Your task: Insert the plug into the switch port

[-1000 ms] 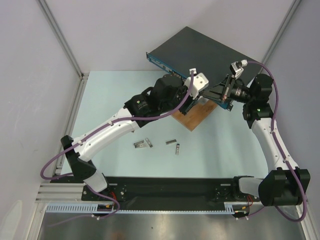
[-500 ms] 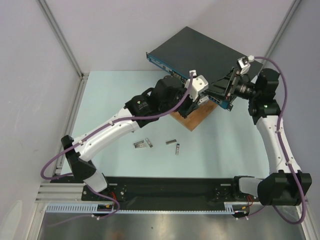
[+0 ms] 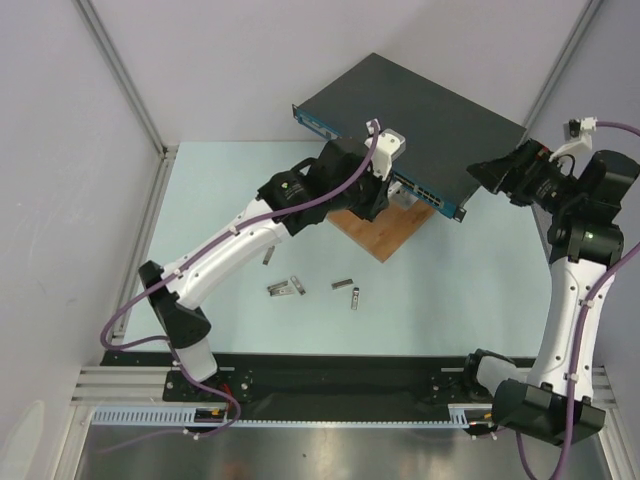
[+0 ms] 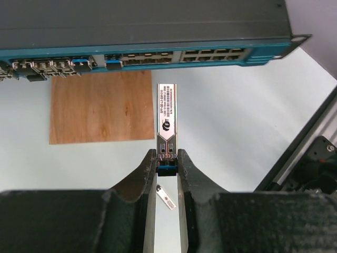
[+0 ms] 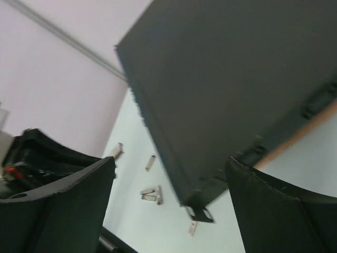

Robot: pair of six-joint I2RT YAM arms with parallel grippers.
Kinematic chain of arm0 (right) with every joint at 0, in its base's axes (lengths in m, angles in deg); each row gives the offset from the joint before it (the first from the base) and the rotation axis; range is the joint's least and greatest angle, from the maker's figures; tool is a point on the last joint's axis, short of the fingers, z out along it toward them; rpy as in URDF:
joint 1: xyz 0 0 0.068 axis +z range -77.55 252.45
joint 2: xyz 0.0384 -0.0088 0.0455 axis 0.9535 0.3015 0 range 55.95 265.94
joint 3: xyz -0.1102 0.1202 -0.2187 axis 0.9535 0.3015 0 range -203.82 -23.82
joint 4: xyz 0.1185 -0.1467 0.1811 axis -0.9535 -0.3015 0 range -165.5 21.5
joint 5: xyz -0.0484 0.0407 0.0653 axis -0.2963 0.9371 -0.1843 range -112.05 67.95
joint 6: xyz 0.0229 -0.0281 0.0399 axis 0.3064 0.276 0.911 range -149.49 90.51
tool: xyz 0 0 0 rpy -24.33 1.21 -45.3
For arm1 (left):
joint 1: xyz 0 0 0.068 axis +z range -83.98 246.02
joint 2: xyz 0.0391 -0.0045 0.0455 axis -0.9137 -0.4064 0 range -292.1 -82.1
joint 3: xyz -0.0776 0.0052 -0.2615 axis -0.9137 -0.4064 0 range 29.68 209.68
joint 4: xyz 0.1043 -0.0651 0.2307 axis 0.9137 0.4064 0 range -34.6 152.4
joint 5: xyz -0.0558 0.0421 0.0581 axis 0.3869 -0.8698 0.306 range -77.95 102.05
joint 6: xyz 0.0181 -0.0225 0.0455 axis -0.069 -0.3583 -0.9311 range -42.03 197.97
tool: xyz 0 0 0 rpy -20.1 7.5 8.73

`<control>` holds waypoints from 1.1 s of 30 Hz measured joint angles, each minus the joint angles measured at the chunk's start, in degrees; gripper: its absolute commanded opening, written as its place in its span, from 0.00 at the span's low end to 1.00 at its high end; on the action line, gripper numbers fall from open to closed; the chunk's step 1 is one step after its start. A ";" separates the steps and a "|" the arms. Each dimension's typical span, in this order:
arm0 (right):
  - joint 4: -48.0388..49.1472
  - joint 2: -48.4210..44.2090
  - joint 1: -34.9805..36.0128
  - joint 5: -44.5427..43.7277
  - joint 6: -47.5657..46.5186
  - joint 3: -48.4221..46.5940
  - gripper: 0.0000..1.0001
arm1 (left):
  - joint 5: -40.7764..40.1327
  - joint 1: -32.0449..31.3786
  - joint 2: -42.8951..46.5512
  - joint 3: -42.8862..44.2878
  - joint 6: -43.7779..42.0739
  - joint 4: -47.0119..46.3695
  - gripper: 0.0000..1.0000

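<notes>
- At the front of the switch, the left gripper is clamped on the plug, a slim metal transceiver module with a printed label.
- The two fingers pinch the plug's blue rear end from both sides; the metal body projects straight out ahead of them.
- The plug's free tip points at the blue front strip of the switch and stops just short of it, with a visible gap. The plug is not in any port.
- The tip lines up with the rows of sockets near the middle of the strip. Two blue-tabbed inserts sit in sockets further left in the wrist view.
- The switch, a flat dark grey box, lies at the far side of the table, turned at an angle to its edges.
- The wooden board lies on the table with one end under the switch's front edge; in the overhead view the left gripper is above it.
- Several loose modules lie on the table nearer the arm bases, well apart from the switch.
- The right gripper has its fingers spread wide with nothing between them.
- In the overhead view the right gripper hangs near the switch's right front corner, raised off the table.
</notes>
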State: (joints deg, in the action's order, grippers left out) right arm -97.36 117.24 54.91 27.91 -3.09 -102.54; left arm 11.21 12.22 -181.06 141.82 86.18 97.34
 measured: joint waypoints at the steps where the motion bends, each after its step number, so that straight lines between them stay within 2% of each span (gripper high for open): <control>1: -1.49 0.02 -1.62 -0.57 -1.25 0.26 0.92 | -1.11 0.00 -0.79 1.03 0.55 1.09 0.00; 5: -4.94 0.46 -5.42 -1.46 -4.15 3.19 0.94 | -3.34 0.26 -3.54 3.58 1.38 3.23 0.00; 11: -3.85 3.72 -6.21 1.44 -2.84 8.90 0.96 | -4.94 1.03 -6.32 5.40 1.40 5.11 0.00; 17: 2.25 5.88 -5.25 3.96 2.23 13.25 0.89 | -5.03 1.33 -7.82 7.72 1.33 5.35 0.00; 20: 5.60 5.88 -3.52 4.55 4.50 14.60 0.82 | -5.01 1.33 -8.20 8.24 1.31 5.40 0.00; 24: 8.79 5.88 -1.18 4.85 6.86 15.45 0.68 | -5.01 1.33 -8.79 8.74 1.31 5.38 0.00; 26: 9.16 5.88 -0.70 4.63 7.98 15.63 0.60 | -5.01 1.33 -9.14 8.98 1.31 5.40 0.00; 33: 9.60 5.86 -0.61 4.55 11.17 16.24 0.40 | -5.03 1.51 -10.43 10.67 1.36 5.38 0.00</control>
State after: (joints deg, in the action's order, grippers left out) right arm -87.77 123.10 54.30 32.45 8.08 -86.30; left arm 6.18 13.73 -191.48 152.49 87.53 102.71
